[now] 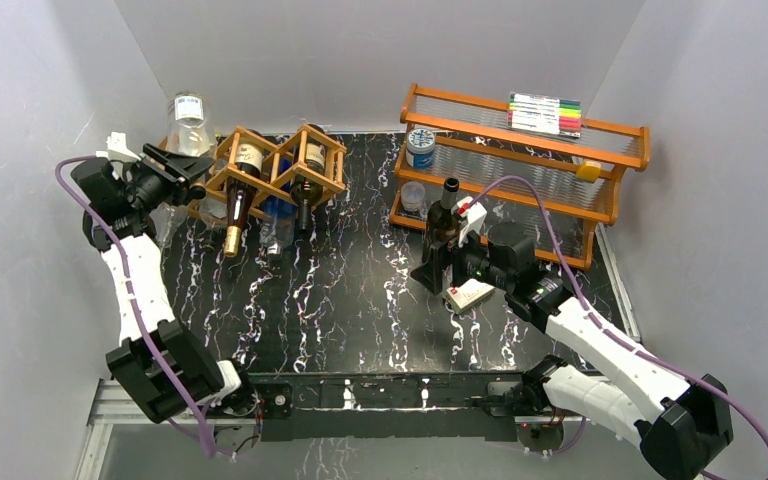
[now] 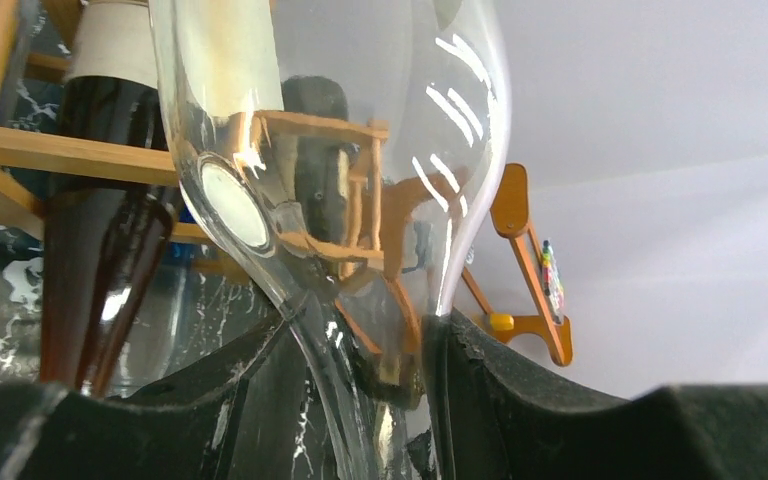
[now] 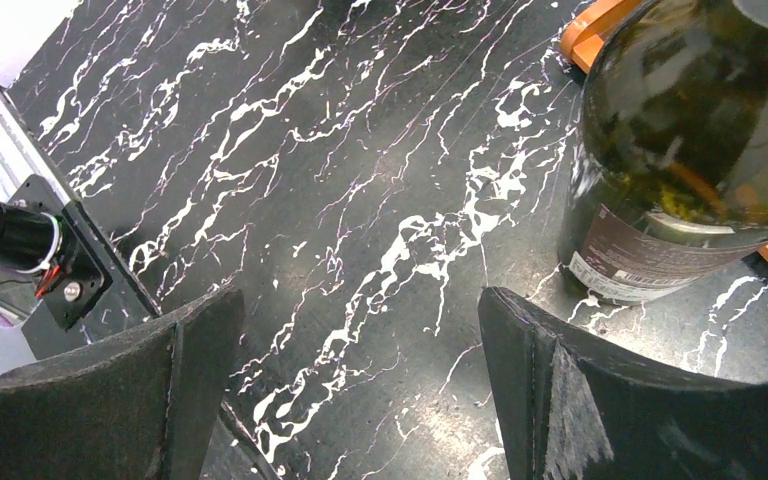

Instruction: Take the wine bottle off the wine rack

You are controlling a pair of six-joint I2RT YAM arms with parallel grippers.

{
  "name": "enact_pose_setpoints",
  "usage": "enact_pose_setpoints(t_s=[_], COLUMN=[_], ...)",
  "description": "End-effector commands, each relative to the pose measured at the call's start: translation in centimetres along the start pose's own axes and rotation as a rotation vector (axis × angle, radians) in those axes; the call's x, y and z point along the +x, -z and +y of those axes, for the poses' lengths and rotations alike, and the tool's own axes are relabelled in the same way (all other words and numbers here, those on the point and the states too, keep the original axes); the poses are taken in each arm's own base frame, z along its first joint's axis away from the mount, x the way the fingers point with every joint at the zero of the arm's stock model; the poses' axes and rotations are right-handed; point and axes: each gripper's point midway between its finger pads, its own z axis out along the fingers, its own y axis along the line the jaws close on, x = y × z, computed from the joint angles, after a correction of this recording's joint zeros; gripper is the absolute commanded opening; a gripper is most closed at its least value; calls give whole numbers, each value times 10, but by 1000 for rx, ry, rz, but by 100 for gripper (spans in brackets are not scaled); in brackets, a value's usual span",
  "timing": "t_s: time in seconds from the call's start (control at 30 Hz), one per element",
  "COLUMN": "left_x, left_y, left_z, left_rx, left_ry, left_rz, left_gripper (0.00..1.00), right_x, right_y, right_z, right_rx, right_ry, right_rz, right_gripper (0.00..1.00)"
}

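The wine rack point(image 1: 278, 163), an orange-brown stick lattice, stands at the back left. A brown bottle point(image 1: 237, 205) and a dark bottle point(image 1: 305, 188) lie in its cells, necks toward me. My left gripper point(image 1: 186, 167) is at the rack's left end, shut on the neck of a clear glass bottle point(image 1: 190, 122). In the left wrist view the clear bottle point(image 2: 340, 150) fills the gap between my fingers point(image 2: 505, 390), with the brown bottle point(image 2: 100, 250) and rack sticks point(image 2: 50, 150) behind. My right gripper point(image 1: 438, 268) is open and empty beside an upright dark green bottle point(image 1: 446, 213), which also shows in the right wrist view point(image 3: 680, 150).
A larger orange two-tier shelf point(image 1: 520, 160) with clear slats stands at the back right, holding markers point(image 1: 545, 113), a jar point(image 1: 421, 146) and a yellow piece point(image 1: 588, 171). A small white box point(image 1: 468, 295) lies by my right gripper. Another clear bottle point(image 1: 276, 236) lies under the rack. White walls enclose the table.
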Motion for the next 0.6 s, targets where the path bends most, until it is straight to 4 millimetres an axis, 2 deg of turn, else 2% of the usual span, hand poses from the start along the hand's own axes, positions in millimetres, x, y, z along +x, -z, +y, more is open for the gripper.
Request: enact_pose_setpoints(t_s=[0.0, 0.23, 0.37, 0.47, 0.57], left_x=[14, 55, 91, 121, 150], left_y=[36, 37, 36, 39, 44], left_z=[-119, -155, -171, -175, -168], left_rx=[311, 412, 459, 485, 494], left_ry=[-364, -411, -417, -398, -356], left_rz=[-22, 84, 185, 254, 318], left_gripper=[0, 0, 0, 0, 0], right_x=[-35, -45, -49, -54, -60], right_y=[6, 11, 14, 17, 22], right_z=[8, 3, 2, 0, -3], right_rx=[-4, 38, 54, 76, 101], right_ry=[44, 53, 54, 63, 87], right_rz=[-88, -111, -120, -128, -135], right_gripper=[98, 98, 98, 98, 98])
